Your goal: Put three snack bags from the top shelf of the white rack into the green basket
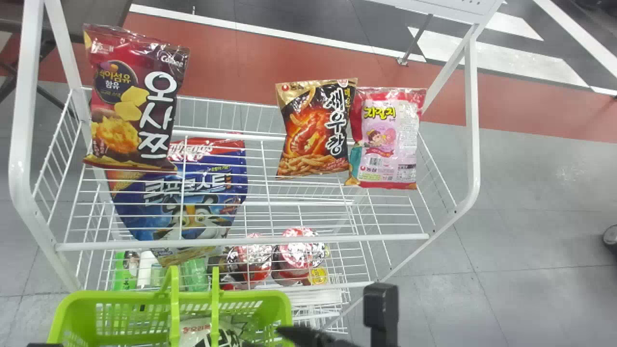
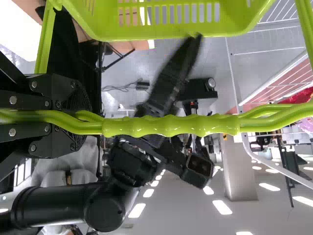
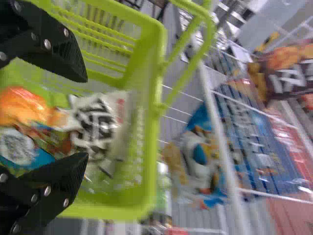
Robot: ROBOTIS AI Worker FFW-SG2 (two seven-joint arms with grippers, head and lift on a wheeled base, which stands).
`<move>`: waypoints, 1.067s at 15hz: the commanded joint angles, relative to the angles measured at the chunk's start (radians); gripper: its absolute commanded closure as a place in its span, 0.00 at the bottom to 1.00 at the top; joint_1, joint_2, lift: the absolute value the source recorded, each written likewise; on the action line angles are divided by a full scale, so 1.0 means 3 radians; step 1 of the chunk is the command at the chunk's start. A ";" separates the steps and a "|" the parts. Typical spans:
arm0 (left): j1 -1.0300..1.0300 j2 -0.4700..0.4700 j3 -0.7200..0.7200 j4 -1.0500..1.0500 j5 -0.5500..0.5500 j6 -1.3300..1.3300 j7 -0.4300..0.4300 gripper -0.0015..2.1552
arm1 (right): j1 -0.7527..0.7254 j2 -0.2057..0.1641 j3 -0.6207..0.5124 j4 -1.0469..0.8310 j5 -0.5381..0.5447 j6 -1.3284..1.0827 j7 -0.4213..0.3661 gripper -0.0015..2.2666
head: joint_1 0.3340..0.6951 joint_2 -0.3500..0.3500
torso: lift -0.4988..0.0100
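Observation:
In the head view my right gripper (image 1: 308, 336) is at the bottom edge, over the green basket (image 1: 284, 313). Inside that basket lies a white-and-black bag (image 1: 195, 330). On the white rack's top shelf (image 1: 270, 239) stand a dark red bag (image 1: 140, 101), a black-and-orange bag (image 1: 315, 127) and a pink bag (image 1: 388, 140). From the right wrist view, my right gripper (image 3: 87, 117) is open above the basket, with the white-and-black bag (image 3: 100, 125) and an orange bag (image 3: 24, 105) below. My left gripper (image 2: 73, 117) is shut on the green basket's handle (image 2: 171, 126).
A blue cereal bag (image 1: 178, 202) shows through the top shelf's wires. Red-lidded cups (image 1: 299, 253) sit lower in the rack. The rack's white frame (image 1: 472, 115) rises at both sides, and its front edge lies just beyond the basket.

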 commanded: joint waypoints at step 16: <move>-0.0012 0.0031 -0.0043 0.0036 -0.0020 0.0014 0.0026 1.00 | -0.1943 0.0135 -0.0139 0.1641 0.0972 -0.2066 -0.0642 0.04 | 1.00 0.00 | 0.98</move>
